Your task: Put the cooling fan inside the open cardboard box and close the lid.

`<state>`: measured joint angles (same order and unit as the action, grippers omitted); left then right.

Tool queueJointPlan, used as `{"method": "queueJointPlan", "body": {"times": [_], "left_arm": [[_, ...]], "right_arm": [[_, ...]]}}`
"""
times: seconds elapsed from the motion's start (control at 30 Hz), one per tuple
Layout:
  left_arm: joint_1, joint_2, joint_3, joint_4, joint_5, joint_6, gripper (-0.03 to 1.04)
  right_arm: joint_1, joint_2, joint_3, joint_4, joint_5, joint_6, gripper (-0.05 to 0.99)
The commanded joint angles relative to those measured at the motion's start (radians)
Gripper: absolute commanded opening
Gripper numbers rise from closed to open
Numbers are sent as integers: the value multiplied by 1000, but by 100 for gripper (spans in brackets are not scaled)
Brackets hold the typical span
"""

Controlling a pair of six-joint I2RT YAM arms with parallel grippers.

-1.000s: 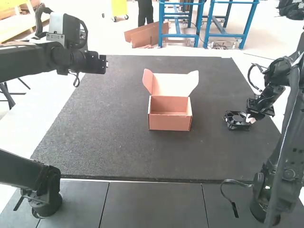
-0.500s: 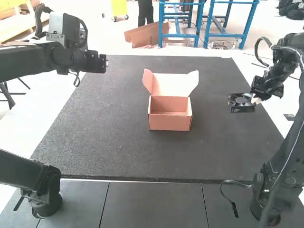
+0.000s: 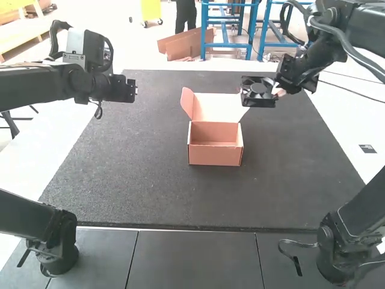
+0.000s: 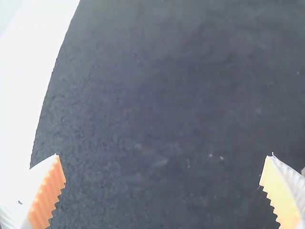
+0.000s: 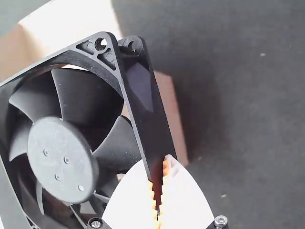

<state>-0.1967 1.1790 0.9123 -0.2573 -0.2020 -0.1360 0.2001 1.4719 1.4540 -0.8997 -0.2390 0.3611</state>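
A black square cooling fan (image 3: 258,92) hangs in the air just right of and above the open cardboard box (image 3: 215,143), held by one frame edge in my right gripper (image 3: 278,93), which is shut on it. From the wrist, the fan (image 5: 81,143) shows its blades and hub, with my ribbed fingertips (image 5: 159,191) pinching its side wall over the box (image 5: 167,109). The box stands mid-mat, lid flap (image 3: 218,105) upright at the back. My left gripper (image 3: 131,89) hovers open over the mat's far left; its orange pads (image 4: 45,191) are wide apart above bare mat.
A black mat (image 3: 120,174) covers the table, with pale floor around it. Folded cardboard (image 3: 180,43) and blue metal frames (image 3: 264,27) stand beyond the far edge. Both arm bases (image 3: 51,247) sit at the near corners.
My right gripper has lifted the fan off the mat at the right and carried it up and leftward to beside the box's lid. The left arm barely shifted.
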Motion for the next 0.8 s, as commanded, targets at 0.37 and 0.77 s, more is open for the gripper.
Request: {"method": "queueJointPlan", "body": {"times": [0.37,0.77], "left_arm": [[-1,-42,3,-5,-4,-19,97],[2,-85,3,-8,-4,-24,97]], "right_arm": [[260,47,-29,147,32,207,-1],[283,197,-78,312,133,210,-1]]}}
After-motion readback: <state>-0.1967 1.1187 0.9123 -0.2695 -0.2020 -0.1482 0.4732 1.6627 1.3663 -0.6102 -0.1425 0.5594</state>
